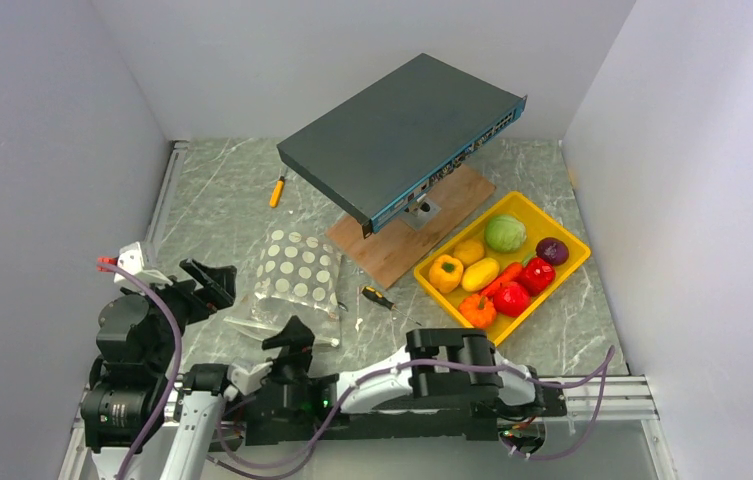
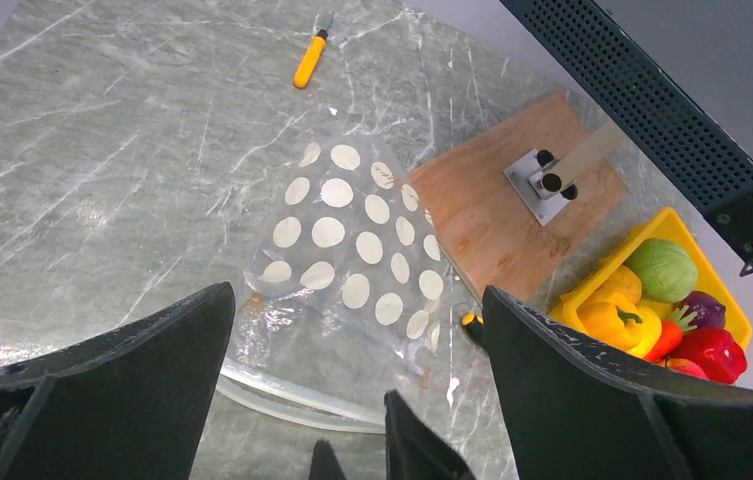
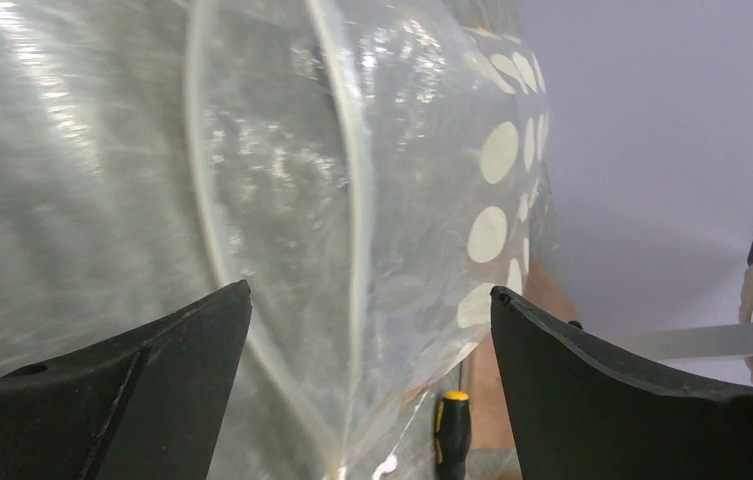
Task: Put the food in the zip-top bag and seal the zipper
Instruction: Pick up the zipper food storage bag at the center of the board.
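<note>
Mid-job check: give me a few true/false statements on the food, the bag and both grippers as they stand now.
1. All the food sits in the yellow tray. True.
2. The zip-top bag holds a vegetable. False: it lies flat and empty on the table.
3. The right gripper is open at the bag's mouth. True.
4. The left gripper is shut on the bag. False: it is open and holds nothing.
5. A screwdriver lies in the tray. False: the black-and-yellow screwdriver lies on the table beside the bag.
</note>
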Controlling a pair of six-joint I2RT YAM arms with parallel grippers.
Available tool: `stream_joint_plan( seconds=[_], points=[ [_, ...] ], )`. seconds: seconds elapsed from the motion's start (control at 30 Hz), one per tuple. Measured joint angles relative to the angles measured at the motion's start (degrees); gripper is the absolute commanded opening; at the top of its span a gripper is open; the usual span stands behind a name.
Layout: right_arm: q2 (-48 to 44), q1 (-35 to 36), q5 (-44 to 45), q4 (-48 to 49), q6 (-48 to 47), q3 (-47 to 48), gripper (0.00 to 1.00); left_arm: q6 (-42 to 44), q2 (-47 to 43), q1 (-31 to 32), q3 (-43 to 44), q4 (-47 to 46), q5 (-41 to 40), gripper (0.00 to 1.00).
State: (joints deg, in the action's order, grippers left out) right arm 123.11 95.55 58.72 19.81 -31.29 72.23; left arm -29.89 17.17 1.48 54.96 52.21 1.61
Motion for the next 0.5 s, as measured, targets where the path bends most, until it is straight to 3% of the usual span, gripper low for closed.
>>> stream_joint_plan(
  seconds=[0.1,0.2,0.27,0.4,0.5],
  points=[
    [0.0,-2.6,0.0,1.3,-1.4,0.0,0.82,0.0,-0.2,0.0,-0.4,0.0,0.0,1.00],
    [0.1,-4.8,0.4,2.8,-2.8,0.0,0.62,0.0,-0.3,0.0,-0.7,0.0,0.0,1.00],
    [0.4,-5.4,0.8,4.5,-4.1,-0.2,0.55,0.0,-0.3,0.0,-0.7,0.0,0.0,1.00],
    [1.8,-6.0,1.3,7.8,-6.7,-0.5,0.16,0.0,-0.3,0.0,-0.7,0.0,0.1,1.00],
    [2.0,-6.2,1.9,9.5,-7.9,-1.3,0.00,0.0,-0.3,0.0,-0.7,0.0,0.1,1.00]
  ],
)
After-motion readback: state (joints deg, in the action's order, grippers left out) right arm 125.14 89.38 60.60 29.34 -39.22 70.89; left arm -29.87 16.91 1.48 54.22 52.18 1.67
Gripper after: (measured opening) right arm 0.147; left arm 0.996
